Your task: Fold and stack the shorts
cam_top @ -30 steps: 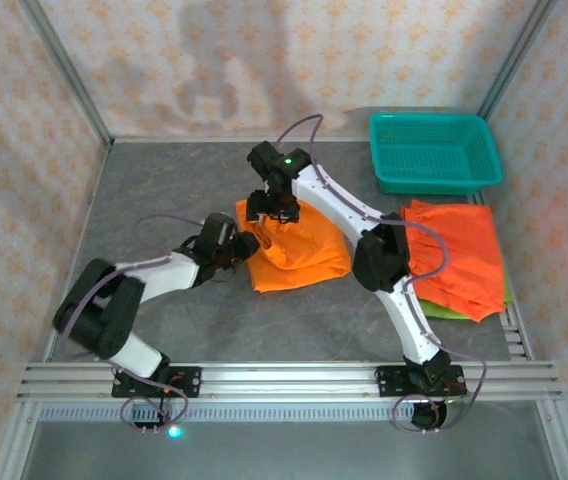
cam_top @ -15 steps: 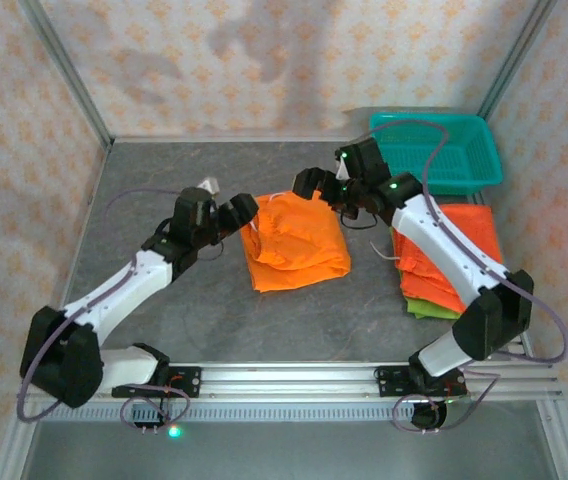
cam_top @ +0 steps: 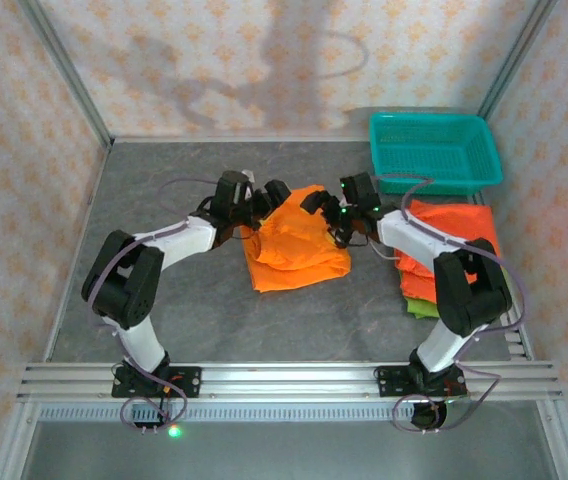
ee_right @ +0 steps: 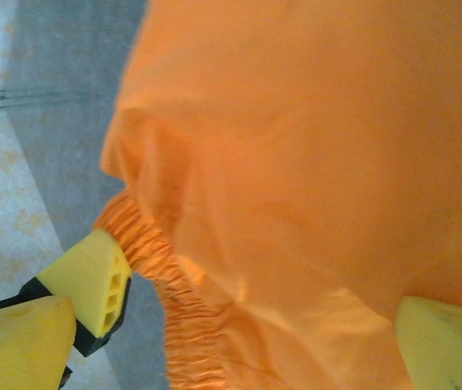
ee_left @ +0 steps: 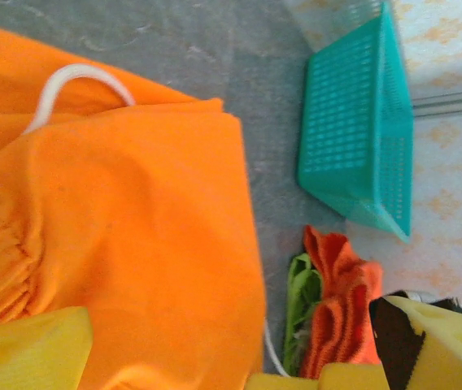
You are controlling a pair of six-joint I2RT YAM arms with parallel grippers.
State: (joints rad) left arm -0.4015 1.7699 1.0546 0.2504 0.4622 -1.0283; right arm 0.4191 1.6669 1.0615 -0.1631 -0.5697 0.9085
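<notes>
A folded pair of bright orange shorts (cam_top: 296,243) lies in the middle of the table. My left gripper (cam_top: 267,198) is at its far left corner, open; in the left wrist view the yellow fingers (ee_left: 29,351) stand wide apart over the orange cloth (ee_left: 133,227), with a white drawstring loop (ee_left: 75,77) beyond. My right gripper (cam_top: 326,214) is at the far right corner, open, straddling the gathered waist (ee_right: 178,305) with one finger (ee_right: 93,280) just off the cloth. Folded orange shorts (cam_top: 456,250) lie stacked on lime green shorts (cam_top: 422,306) at the right.
A teal plastic basket (cam_top: 432,150) stands at the back right, just behind the stack; it also shows in the left wrist view as the basket (ee_left: 359,138). Patterned walls enclose the table on three sides. Bare grey tabletop (cam_top: 164,180) lies to the left.
Both grippers have opened wide. The left gripper moved right to the shorts' far left corner. The right gripper left that corner, swung right, then came down at the far right corner.
</notes>
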